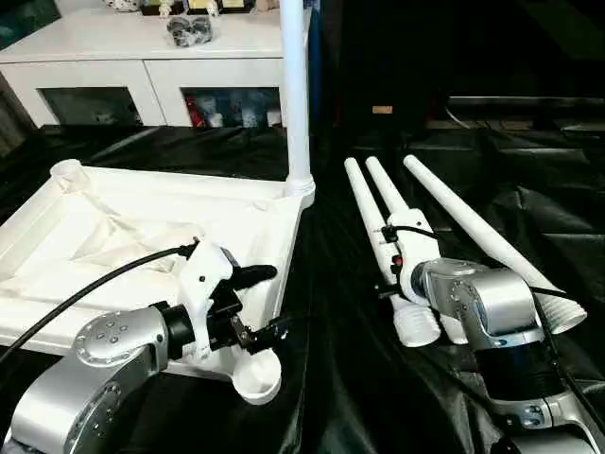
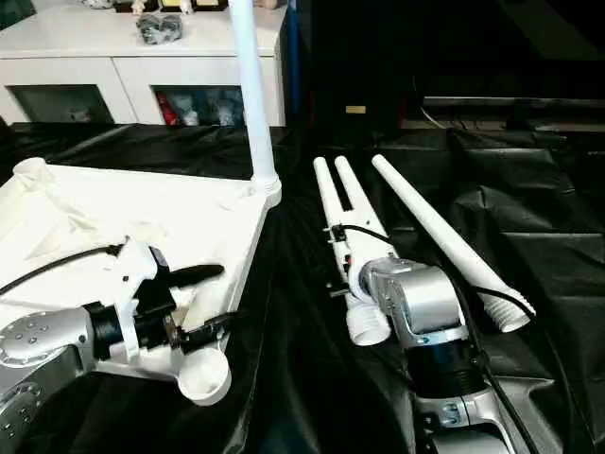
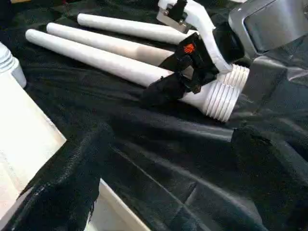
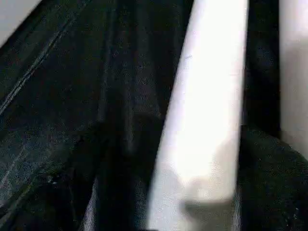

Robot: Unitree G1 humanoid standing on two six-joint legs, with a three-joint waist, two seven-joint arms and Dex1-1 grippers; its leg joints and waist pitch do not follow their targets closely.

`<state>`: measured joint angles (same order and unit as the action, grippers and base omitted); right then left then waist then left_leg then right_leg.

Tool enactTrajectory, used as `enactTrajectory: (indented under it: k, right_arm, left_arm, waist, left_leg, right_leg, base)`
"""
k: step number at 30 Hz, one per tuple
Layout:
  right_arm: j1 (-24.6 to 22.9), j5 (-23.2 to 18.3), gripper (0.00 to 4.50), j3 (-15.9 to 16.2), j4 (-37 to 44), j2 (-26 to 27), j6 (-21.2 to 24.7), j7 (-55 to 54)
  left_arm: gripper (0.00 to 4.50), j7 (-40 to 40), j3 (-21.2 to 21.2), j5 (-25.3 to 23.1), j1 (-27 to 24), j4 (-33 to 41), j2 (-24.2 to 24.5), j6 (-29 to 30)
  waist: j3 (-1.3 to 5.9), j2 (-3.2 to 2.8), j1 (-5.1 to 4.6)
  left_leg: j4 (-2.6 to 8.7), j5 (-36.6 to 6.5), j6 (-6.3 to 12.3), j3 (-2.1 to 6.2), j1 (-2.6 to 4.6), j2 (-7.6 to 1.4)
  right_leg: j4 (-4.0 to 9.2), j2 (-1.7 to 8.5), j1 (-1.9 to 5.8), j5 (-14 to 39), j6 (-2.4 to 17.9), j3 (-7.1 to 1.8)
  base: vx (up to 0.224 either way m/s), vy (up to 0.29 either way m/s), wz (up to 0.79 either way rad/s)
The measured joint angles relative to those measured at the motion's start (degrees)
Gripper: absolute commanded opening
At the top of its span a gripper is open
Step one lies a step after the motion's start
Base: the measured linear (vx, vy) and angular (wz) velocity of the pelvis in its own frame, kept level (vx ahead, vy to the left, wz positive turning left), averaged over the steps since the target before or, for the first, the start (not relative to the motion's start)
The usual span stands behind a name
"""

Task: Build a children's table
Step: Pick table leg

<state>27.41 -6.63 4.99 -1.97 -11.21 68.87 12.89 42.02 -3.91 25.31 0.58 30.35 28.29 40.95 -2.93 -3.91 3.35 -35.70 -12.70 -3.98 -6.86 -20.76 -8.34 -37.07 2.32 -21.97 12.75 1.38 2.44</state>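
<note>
Three loose white legs [image 1: 378,213] lie side by side on black sheeting [image 1: 359,378], right of the tabletop [image 1: 142,236]. Their long axes run away from the robot, narrow ends far, ribbed wide ends near; the outer one [image 1: 482,236] angles off to the right. A 4th leg [image 1: 295,95] stands upright in the tabletop's far right corner socket. The tabletop lies underside up, w/ an empty round socket [image 1: 257,374] at its near right corner.

Right gripper [image 3: 185,79] sits over the near ends of the two inner legs, fingers spread wide either side of one leg; can't tell if they touch it. Left gripper [image 1: 274,301] hovers at the tabletop's near right edge, fingers wide apart, holding nothing.

Behind: a white cabinet [image 1: 151,66] w/ glass doors, small items inside, too blurred to name. No readable writing.
</note>
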Motion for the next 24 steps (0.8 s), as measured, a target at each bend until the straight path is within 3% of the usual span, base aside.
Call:
enactTrajectory:
  k: [8, 15, 23, 24]
  right_arm:
    - [1.8, 0.0, 3.59, -0.2, -2.1, 0.4, 1.1, -0.2]
    - [2.5, 0.0, 2.79, -1.5, -2.8, 1.3, 1.9, -0.6]
    - [2.7, 0.0, 2.21, -3.2, -3.7, 1.2, 1.4, -0.7]
    - [2.8, 0.0, 1.94, -3.5, -4.1, 1.2, 1.3, -0.7]
  left_arm:
    - [4.50, 0.2, 0.3, 0.5, 0.3, 0.2, 0.9, 1.4]
    - [4.50, 0.2, 0.1, 1.5, 2.8, 0.1, 1.5, 2.5]
    - [4.50, -1.0, -0.7, 0.8, 4.0, -1.7, 0.9, 2.2]
    - [4.50, -1.2, -0.9, 0.8, 4.3, -1.9, 0.9, 2.2]
  waist:
    - [0.04, -0.15, -0.01]
    - [0.24, -1.38, -0.06]
    - [0.26, -1.52, -0.14]
    - [0.26, -1.52, -0.16]
  left_leg:
    - [0.04, 0.0, -0.01, 0.00, 0.02, 0.00]
    - [0.07, 0.0, -0.01, -0.03, 0.03, 0.00]
    - [0.12, 0.0, -0.01, -0.04, 0.07, 0.00]
    - [0.12, 0.0, -0.01, -0.04, 0.08, 0.00]
  right_leg:
    - [0.03, 0.00, 0.01, 0.0, 0.0, 0.00]
    - [0.06, 0.00, 0.02, 0.0, 0.0, -0.01]
    - [0.07, 0.00, 0.03, 0.1, -0.1, -0.01]
    - [0.07, 0.00, 0.02, 0.1, -0.1, -0.01]
  base:
    - [0.000, 0.000, 0.00]
    - [0.000, 0.000, 0.00]
    - [0.000, 0.000, 0.00]
    - [0.000, 0.000, 0.00]
